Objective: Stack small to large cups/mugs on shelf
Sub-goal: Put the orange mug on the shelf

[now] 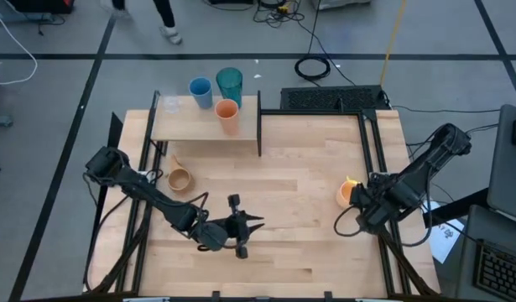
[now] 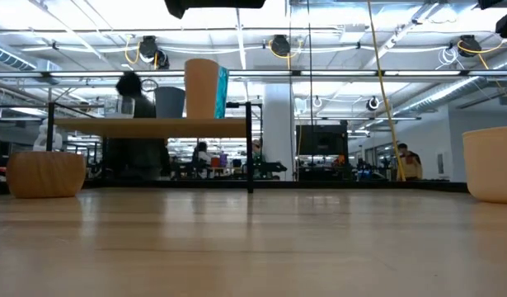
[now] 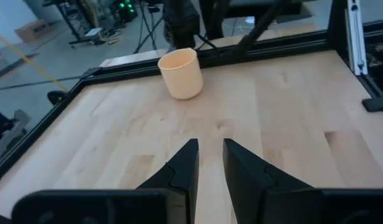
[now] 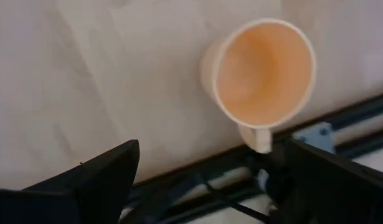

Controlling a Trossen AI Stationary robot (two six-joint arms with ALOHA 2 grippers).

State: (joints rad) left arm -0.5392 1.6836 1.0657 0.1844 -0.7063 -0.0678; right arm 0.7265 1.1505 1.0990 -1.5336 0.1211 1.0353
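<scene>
Right gripper (image 4: 203, 180) wide above round, smooth peach-orange mug (image 4: 261, 71); light-wood tabletop (image 4: 98, 74)

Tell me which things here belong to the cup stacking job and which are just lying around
Part of the job:
- teal tumbler, blue cup, orange cup and clear cup, on the shelf
- tan mug, on the table
- peach mug, below the open right gripper
- left gripper, holding nothing

Just lying about:
- black keyboard
- coiled cable on the floor

Four cups (image 1: 226, 109) on shelf (image 1: 190, 127); two mugs (image 1: 180, 179) (upright) on tabletop.
</scene>
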